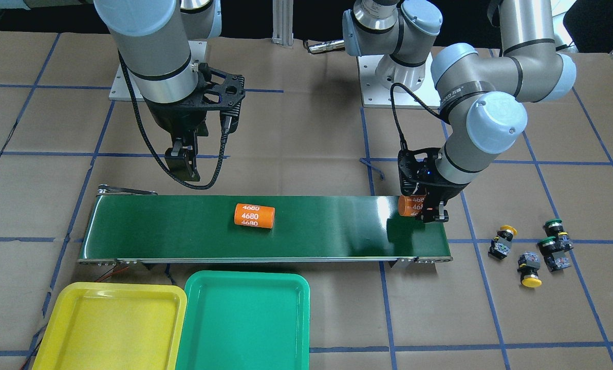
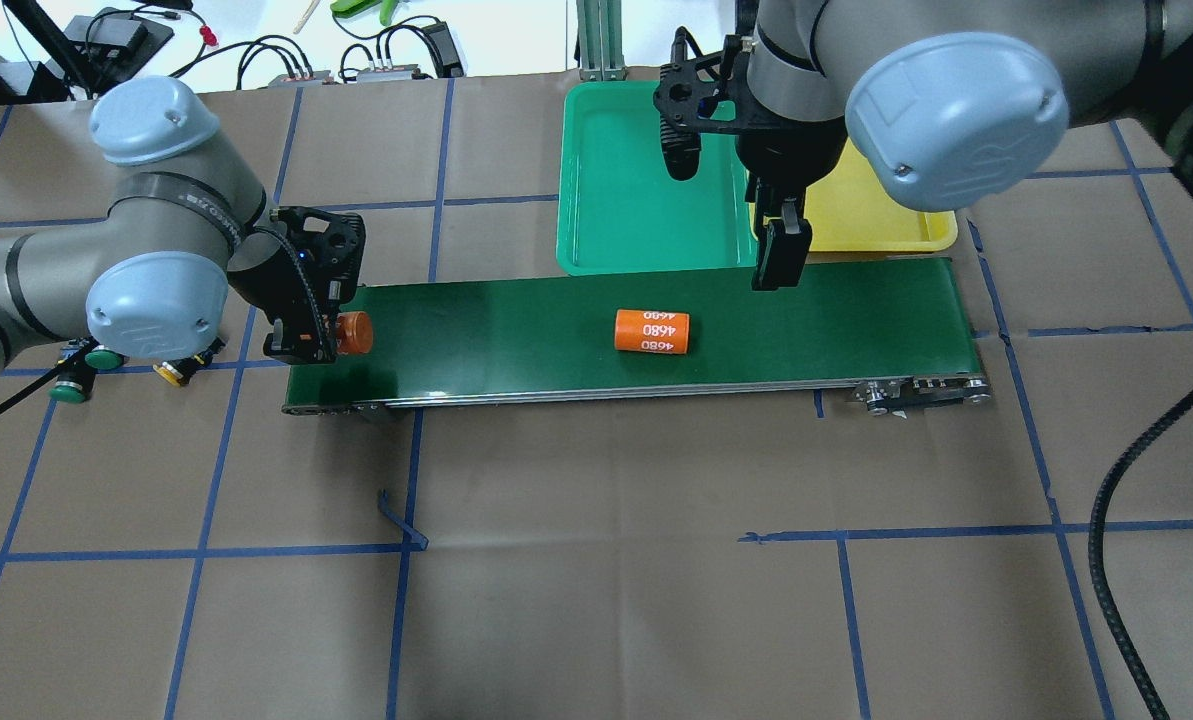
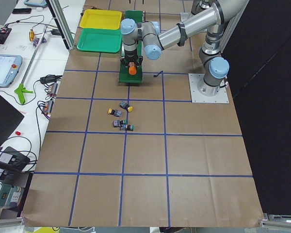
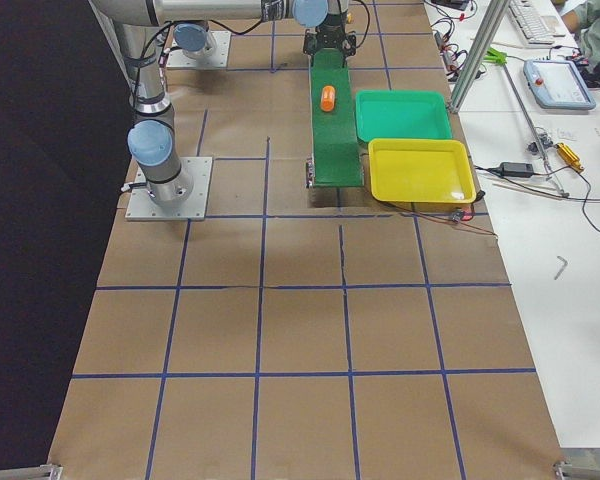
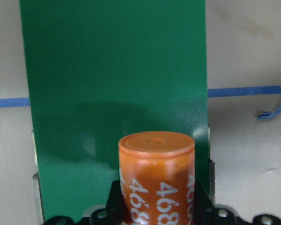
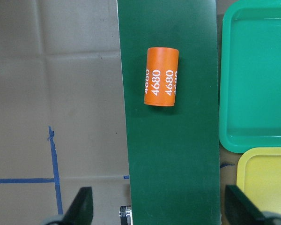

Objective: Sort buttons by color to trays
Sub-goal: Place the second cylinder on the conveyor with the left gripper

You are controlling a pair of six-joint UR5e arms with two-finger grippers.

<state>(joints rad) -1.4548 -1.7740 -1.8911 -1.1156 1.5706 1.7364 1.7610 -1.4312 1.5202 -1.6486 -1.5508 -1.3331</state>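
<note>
the four buttons (image 1: 528, 262), two yellow-capped and two green-capped, lie in a loose cluster on the tabletop (image 1: 440, 318) past the end of the conveyor belt (image 1: 327, 226) on the robot's left. none is in the yellow tray (image 1: 111, 329) or the green tray (image 1: 244, 318), which sit side by side near the belt's other end, so sorting has not begun.

the left fingers (image 1: 432, 213) are clamped on an orange cylinder (image 5: 157, 187) held low over the near end of the belt. a second cylinder (image 1: 254, 216) lies mid-belt. the right fingers (image 6: 82, 206) hang spread apart and hold nothing.

the step in hand looks like setting the held cylinder down. it should go down centred on the belt, away from the edge, so that it cannot roll off. after that, each button looks best taken by its black body.

brown paper gridded with blue tape covers the tabletop, with one loose tape curl. white benches at the sides carry cables, small tools and a pendant.
</note>
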